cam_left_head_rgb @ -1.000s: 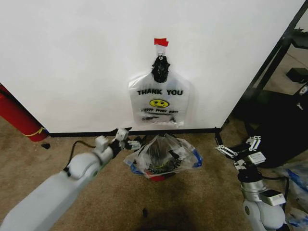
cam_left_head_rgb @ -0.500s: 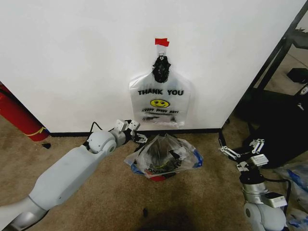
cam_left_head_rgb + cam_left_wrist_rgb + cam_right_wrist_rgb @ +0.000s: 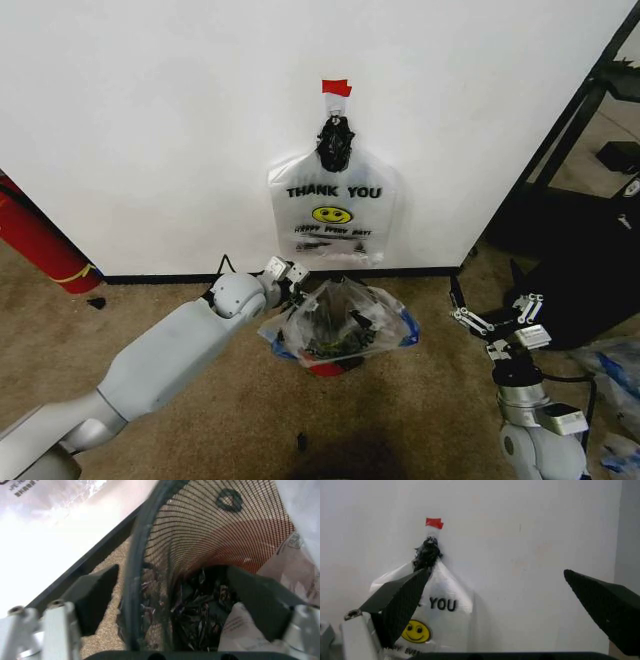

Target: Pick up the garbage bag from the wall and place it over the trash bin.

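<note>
The garbage bag [image 3: 345, 318], see-through and wrinkly with blue patches, lies draped over the trash bin, whose red base [image 3: 328, 368] peeks out beneath. My left gripper [image 3: 296, 279] is at the bin's back left edge. In the left wrist view the left gripper [image 3: 170, 578] is open, its fingers [image 3: 95, 596] straddling the black mesh rim [image 3: 133, 573], with the bag's plastic [image 3: 295, 557] beside it. My right gripper [image 3: 496, 318] hangs open at the right, away from the bin. The right gripper [image 3: 495, 577] faces the white wall [image 3: 545, 536].
A smooth white THANK YOU bag [image 3: 335, 215] hangs on the wall [image 3: 150, 120] from a hook under red tape, right above the bin. A red fire extinguisher [image 3: 40, 245] leans at the left. A black rack [image 3: 585, 130] and dark gear stand at the right. The floor is brown carpet.
My left arm has reached forward and to the right, bringing its gripper down to the bin's rim. The right gripper has shifted only slightly.
</note>
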